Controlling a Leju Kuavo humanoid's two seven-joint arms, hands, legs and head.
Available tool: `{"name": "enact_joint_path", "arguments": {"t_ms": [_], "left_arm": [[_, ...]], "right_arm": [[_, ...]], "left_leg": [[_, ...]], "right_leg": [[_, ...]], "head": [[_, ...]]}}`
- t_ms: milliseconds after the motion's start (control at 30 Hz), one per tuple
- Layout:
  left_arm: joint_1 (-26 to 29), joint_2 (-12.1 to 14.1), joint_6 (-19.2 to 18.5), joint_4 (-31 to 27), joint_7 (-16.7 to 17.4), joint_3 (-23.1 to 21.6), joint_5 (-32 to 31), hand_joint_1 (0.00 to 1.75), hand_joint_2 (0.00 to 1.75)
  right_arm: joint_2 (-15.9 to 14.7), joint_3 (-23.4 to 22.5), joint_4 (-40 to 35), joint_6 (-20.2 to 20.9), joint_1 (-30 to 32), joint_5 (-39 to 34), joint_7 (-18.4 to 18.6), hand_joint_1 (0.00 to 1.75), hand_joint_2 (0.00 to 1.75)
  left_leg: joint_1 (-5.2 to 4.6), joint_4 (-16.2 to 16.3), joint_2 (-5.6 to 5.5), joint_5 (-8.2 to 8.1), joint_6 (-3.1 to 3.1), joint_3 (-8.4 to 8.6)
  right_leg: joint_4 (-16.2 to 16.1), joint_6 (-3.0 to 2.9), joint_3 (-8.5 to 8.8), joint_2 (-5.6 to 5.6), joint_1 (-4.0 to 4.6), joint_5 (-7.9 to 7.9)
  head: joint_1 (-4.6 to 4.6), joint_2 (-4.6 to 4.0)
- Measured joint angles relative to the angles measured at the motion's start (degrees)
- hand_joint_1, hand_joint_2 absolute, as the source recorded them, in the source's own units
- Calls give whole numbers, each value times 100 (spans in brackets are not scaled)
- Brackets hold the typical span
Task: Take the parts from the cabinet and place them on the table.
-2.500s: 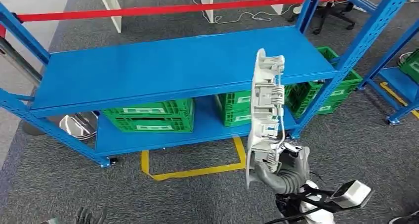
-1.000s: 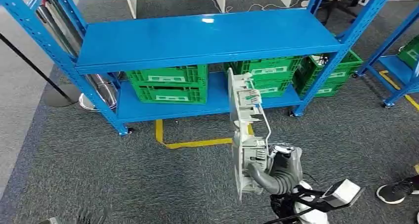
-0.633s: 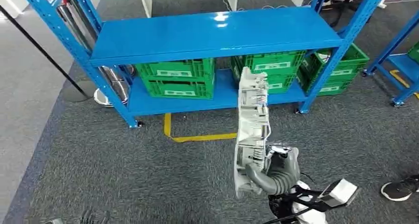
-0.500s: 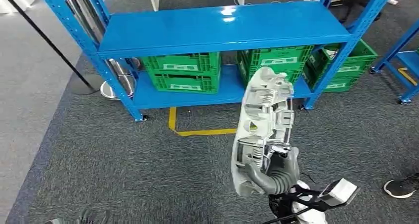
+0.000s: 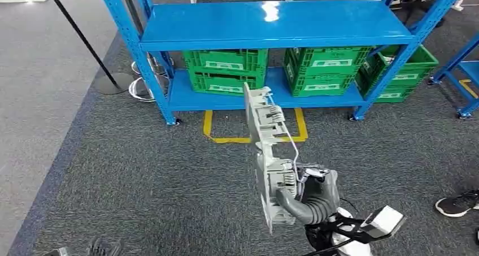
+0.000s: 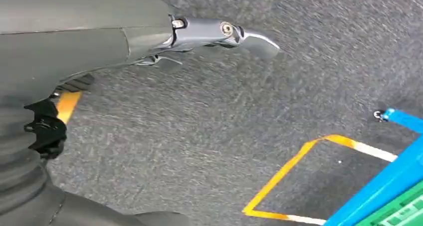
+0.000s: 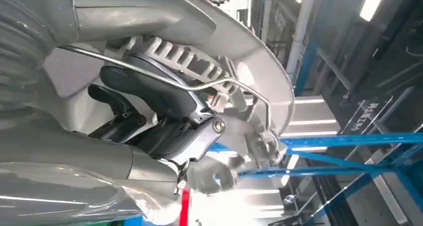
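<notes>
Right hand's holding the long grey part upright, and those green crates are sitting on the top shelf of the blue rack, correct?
Not quite. The right hand does hold the grey part upright, but the head view shows the green crates on the bottom shelf of the blue rack, under the top shelf.

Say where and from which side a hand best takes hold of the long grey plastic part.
Probably near the lower end of the grey plastic part, from its ribbed side, as the right hand holds it now. It stands upright, and the ribs and wire there give fingers purchase.
</notes>
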Motion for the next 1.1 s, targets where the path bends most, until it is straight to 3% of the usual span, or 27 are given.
{"name": "enact_joint_path", "arguments": {"t_ms": [33,67,100,133,200,233,267,300,367,400,433,467,533,567,600,700,733,800,867,900,933,967,1033,1067,1100], "left_arm": [[-5,-7,2,0,0,0,-15,0,175],[-10,-9,4,-2,0,0,-17,0,175],[-20,-13,4,-2,0,0,-20,0,175],[-22,-15,4,-2,0,0,-22,0,175],[5,-11,7,-2,0,4,-22,0,175],[21,-2,4,-2,0,13,-24,0,175],[31,-2,4,-2,0,15,-24,0,175],[24,-2,2,-2,0,17,-24,0,175],[13,-13,-4,-2,0,17,-35,0,175],[12,-17,-4,-2,0,18,-35,0,175],[18,-15,-4,-2,0,18,-35,0,175],[21,-15,-2,-2,0,17,-35,0,175],[15,-13,-4,-2,0,15,-35,0,175],[10,0,-4,-2,0,15,-35,0,175],[1,9,-4,-4,0,15,-39,0,175],[-13,15,-7,-7,0,11,-44,0,175],[-21,15,-9,-7,0,7,-50,0,175],[-48,7,-17,-7,0,-13,-59,0,175],[-89,15,-18,-7,0,-33,-59,0,175],[-92,15,-17,-7,0,-35,-59,0,175],[-89,15,-17,-7,0,-37,-59,0,175],[-89,15,-17,-7,0,-44,-72,0,175],[-107,11,-17,-7,0,-61,-83,0,175],[-113,11,-17,-7,0,-79,-85,0,175],[-137,15,-15,-7,0,-83,-92,0,175]], "right_arm": [[-2,7,-2,-2,0,9,0,175,175],[-2,13,-2,-4,-3,13,0,175,175],[-4,20,-13,-9,0,20,0,175,175],[-7,26,-11,-18,-7,33,0,175,175],[-9,33,-13,-15,-5,24,0,175,175],[-11,33,-13,-15,-20,24,0,175,175],[-11,35,-13,-15,-23,39,0,175,175],[-11,37,-18,-18,-28,59,0,175,175],[-15,42,-20,-37,-42,120,0,175,175],[-17,55,-17,-46,-64,142,0,175,175],[-22,70,-17,-61,-97,153,0,175,175],[-24,81,-17,-72,-135,160,0,175,175],[-24,107,-17,-83,-201,181,0,175,175],[-26,135,-17,-83,-238,195,0,175,175],[-26,162,-17,-83,-287,205,0,175,175],[-26,234,-15,-83,-401,271,0,175,175],[-26,260,-20,-83,-442,293,0,175,175],[-31,299,-13,-87,-536,317,0,175,175],[-37,315,2,-94,-569,330,0,175,175],[-44,326,4,-94,-585,339,2,175,175],[-46,337,7,-92,-610,352,7,175,175],[-50,352,7,-87,-644,365,18,175,175],[-57,391,7,-74,-716,400,46,175,175],[-59,411,7,-74,-747,407,55,175,175],[-68,426,13,-68,-780,415,66,175,175]], "left_leg": [[8,41,-47,49,-27,-62],[-12,102,-88,76,-64,-133],[-29,182,-130,100,-84,-184],[-27,212,-172,149,-114,-221],[-10,194,-273,232,-179,-262],[8,226,-223,194,-197,-290],[5,364,-72,-32,-233,-334],[14,675,6,-333,-268,-427],[48,1614,70,-850,-333,-699],[63,1933,75,-919,-352,-771],[73,1979,80,-853,-358,-719],[75,1757,91,-676,-349,-550],[59,837,167,-232,-277,-12],[25,447,303,-220,-202,185],[-29,326,362,-257,-158,247],[-54,277,299,-280,-92,192],[-11,133,264,-268,-51,237],[19,88,203,-205,31,223],[8,95,111,-190,52,175],[1,102,63,-181,59,161],[0,113,12,-177,54,157],[1,129,-38,-177,52,157],[11,181,-163,-186,39,155],[16,221,-217,-200,11,125],[-18,296,-271,-198,-30,59]], "right_leg": [[-490,-11,369,92,-11,34],[-1084,-20,855,282,-15,-195],[-1538,-31,1139,324,-32,-405],[-1630,-63,1087,300,-20,-520],[-1595,-156,1047,205,6,-482],[-1608,-227,1020,121,-32,-436],[-1608,-272,1000,70,-30,-406],[-1607,-301,974,11,-26,-381],[-1593,-310,925,-123,-21,-329],[-1577,-304,927,-177,-20,-306],[-1557,-298,886,-224,-19,-289],[-1534,-288,855,-262,-19,-280],[-1510,-274,858,-343,-8,-289],[-1511,-260,848,-381,-6,-295],[-1501,-226,815,-407,30,-284],[-1521,-124,787,-501,17,-240],[-1513,-77,779,-508,37,-288],[-1101,-45,545,-122,12,-575],[-126,-34,77,-19,9,-978],[245,-27,-116,-13,11,-1076],[329,-22,-177,-14,10,-1018],[157,-23,-106,-13,9,-825],[-814,-27,322,34,-11,-229],[-1223,-26,495,206,-36,-117],[-1313,-23,524,345,-42,-181]], "head": [[2,0],[9,0],[-11,0],[7,0],[9,0],[6,0],[-22,0],[-39,0],[-39,0],[-37,0],[-41,0],[-42,0],[-44,0],[-37,0],[-37,0],[-39,0],[-35,0],[-4,0],[-2,0],[-4,0],[-4,0],[-7,0],[-4,0],[0,0],[-2,0]]}}
